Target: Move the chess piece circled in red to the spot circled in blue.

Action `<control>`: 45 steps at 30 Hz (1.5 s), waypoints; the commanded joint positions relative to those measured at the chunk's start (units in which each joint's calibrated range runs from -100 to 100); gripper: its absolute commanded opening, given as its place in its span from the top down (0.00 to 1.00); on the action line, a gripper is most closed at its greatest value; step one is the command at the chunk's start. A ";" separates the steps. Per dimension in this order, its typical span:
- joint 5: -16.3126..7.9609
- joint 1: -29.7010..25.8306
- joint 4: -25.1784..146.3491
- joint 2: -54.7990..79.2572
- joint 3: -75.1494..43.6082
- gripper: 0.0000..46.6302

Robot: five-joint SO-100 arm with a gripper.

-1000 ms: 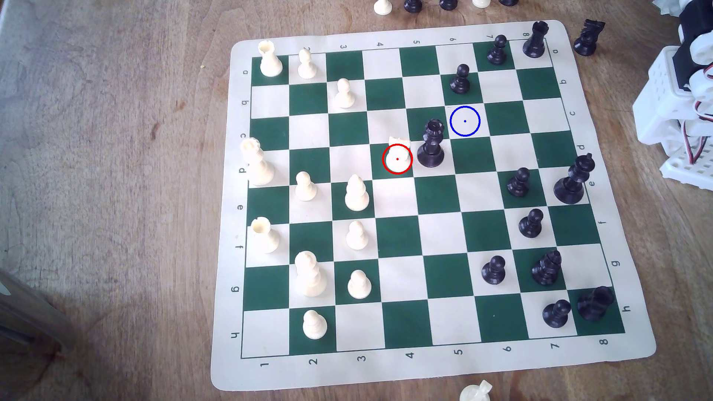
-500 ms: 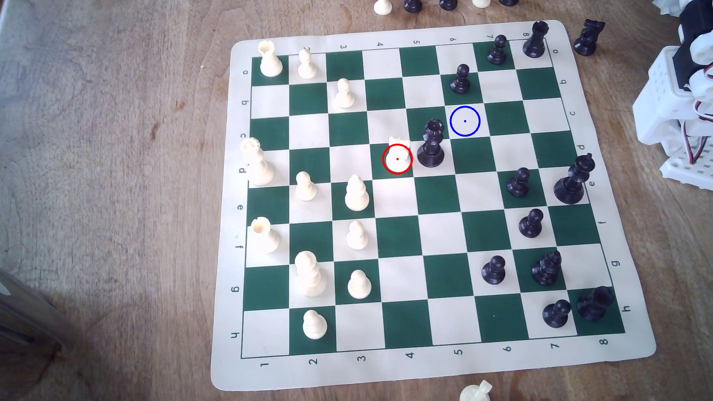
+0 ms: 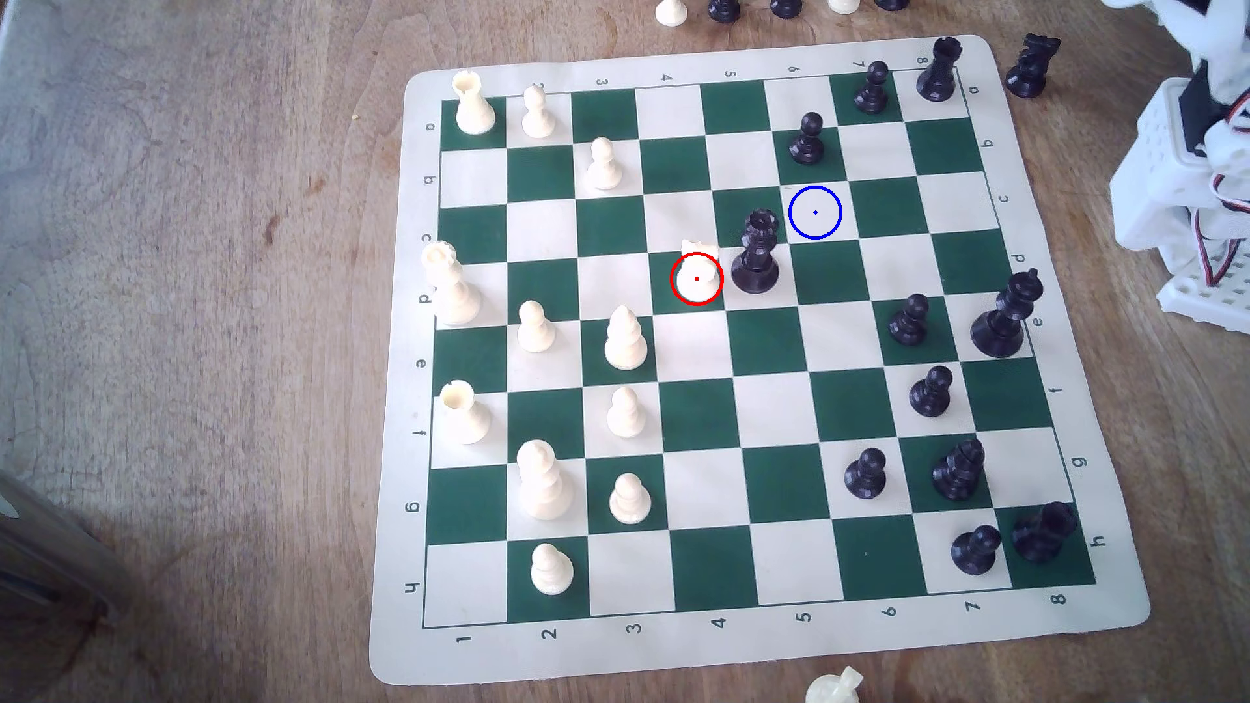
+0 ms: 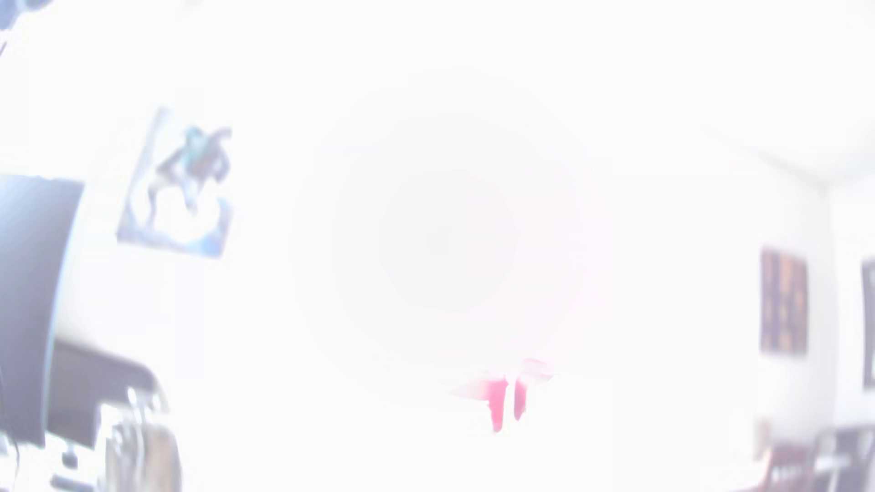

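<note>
My gripper (image 4: 506,402) shows as two close red slivers in a washed-out wrist view; I cannot tell its opening, but it holds nothing. Well apart from me lies the spot (image 3: 815,212), bare; beyond it, past the black crowned piece (image 3: 756,253), the chess piece (image 3: 697,274) stands upright on its red-ringed green square.
</note>
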 commanded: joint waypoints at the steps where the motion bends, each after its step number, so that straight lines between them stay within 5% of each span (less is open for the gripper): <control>1: -1.56 0.02 27.84 3.46 -13.98 0.99; 8: -2.74 -6.86 60.52 25.44 -43.45 0.99; 13: -6.25 -8.27 63.88 46.24 -59.49 0.87; 19: -8.16 -8.74 68.79 64.07 -71.64 0.93; 30: -12.41 -11.32 71.33 87.33 -84.25 0.94; 36: -12.60 -12.18 71.74 91.15 -85.06 0.81; 45: -12.94 -11.63 68.95 95.39 -83.34 0.78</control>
